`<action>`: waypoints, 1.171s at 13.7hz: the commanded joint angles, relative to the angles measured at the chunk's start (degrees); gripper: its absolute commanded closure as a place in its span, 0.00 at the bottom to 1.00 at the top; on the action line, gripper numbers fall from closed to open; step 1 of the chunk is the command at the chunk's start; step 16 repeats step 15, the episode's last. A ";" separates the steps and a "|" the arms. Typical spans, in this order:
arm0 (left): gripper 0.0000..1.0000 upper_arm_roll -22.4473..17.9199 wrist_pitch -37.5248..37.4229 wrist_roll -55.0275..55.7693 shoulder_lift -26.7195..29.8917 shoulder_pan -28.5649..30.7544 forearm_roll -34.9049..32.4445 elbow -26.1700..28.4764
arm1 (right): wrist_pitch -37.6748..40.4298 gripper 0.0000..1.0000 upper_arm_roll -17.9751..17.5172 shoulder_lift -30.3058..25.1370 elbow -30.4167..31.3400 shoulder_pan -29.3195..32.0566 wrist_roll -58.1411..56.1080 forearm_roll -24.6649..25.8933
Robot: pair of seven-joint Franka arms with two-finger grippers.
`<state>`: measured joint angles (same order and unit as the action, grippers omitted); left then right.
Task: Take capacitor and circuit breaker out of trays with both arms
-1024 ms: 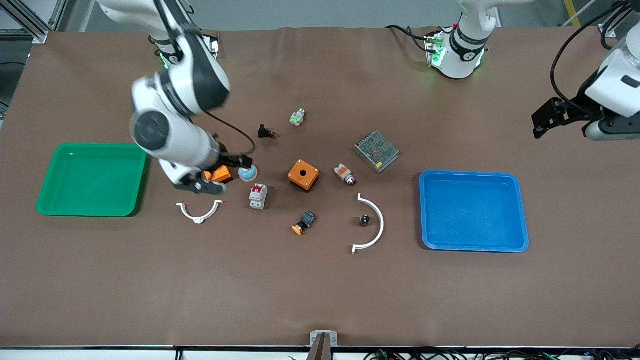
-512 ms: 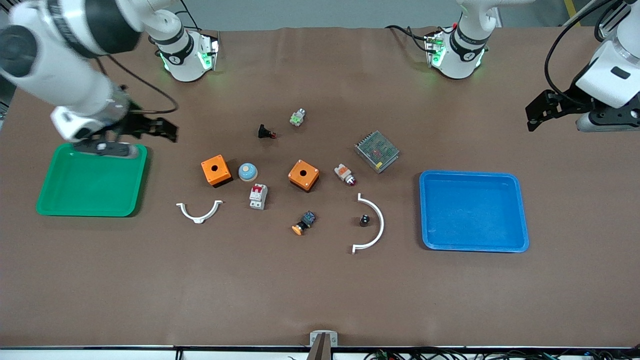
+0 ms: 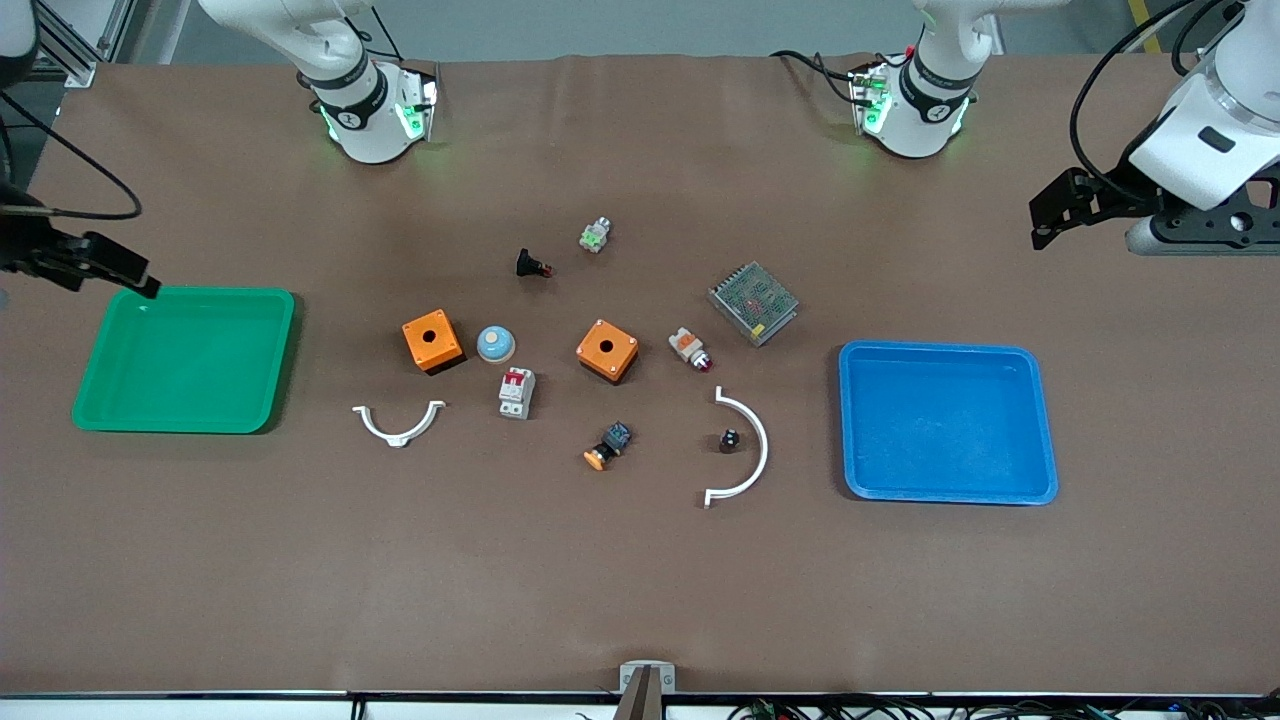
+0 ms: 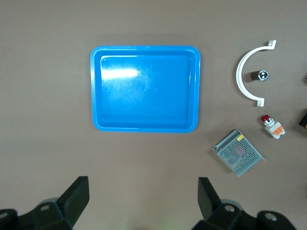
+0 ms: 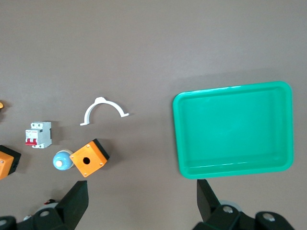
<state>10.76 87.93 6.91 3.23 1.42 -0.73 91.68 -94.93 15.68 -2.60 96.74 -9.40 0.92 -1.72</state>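
Observation:
The capacitor [image 3: 730, 439], a tiny black cylinder, stands inside a large white arc [image 3: 745, 450]; it also shows in the left wrist view [image 4: 259, 75]. The breaker [image 3: 516, 392], a light grey block with red levers, lies near the table's middle and shows in the right wrist view [image 5: 38, 134]. My left gripper [image 4: 143, 201] is open and empty, high over bare table beside the blue tray [image 3: 947, 422]; it also shows in the front view [image 3: 1195, 232]. My right gripper [image 5: 142, 201] is open and empty, high beside the green tray [image 3: 183, 358].
Two orange boxes [image 3: 431, 340] [image 3: 607, 350], a blue dome [image 3: 495, 344], a small white clip [image 3: 398, 423], an orange-capped button [image 3: 607, 446], a white-and-orange part [image 3: 690, 349], a mesh-covered unit [image 3: 754, 302] and two small parts [image 3: 532, 264] [image 3: 594, 235] lie between the trays.
My right arm has swung up and away from the orange box, to above the green tray's far corner. My left arm has shifted slightly toward the middle.

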 commanded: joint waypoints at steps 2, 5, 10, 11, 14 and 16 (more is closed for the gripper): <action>0.00 0.32 -1.27 -0.49 1.16 0.69 0.90 -0.44 | 1.77 0.00 -1.09 2.16 -5.33 1.58 -2.06 1.63; 0.00 0.23 -1.27 -0.41 0.64 0.69 0.20 -1.68 | 1.77 0.00 -1.09 2.68 -6.48 1.50 -2.15 1.64; 0.00 0.06 -1.27 -0.41 0.64 0.78 0.20 -1.85 | 1.59 0.00 -1.27 2.69 -7.88 1.06 -2.15 1.64; 0.00 -0.03 -1.27 -0.41 0.64 0.69 0.20 -1.85 | 1.59 0.00 -1.27 2.77 -8.32 0.88 -2.15 1.64; 0.00 -0.03 -1.36 -0.41 0.64 0.69 0.20 -1.85 | 1.68 0.00 -1.36 2.77 -8.33 0.88 -2.59 1.72; 0.00 -0.03 -1.53 -0.41 0.64 0.69 0.20 -1.85 | 1.68 0.00 -1.36 2.77 -8.33 0.88 -4.33 1.81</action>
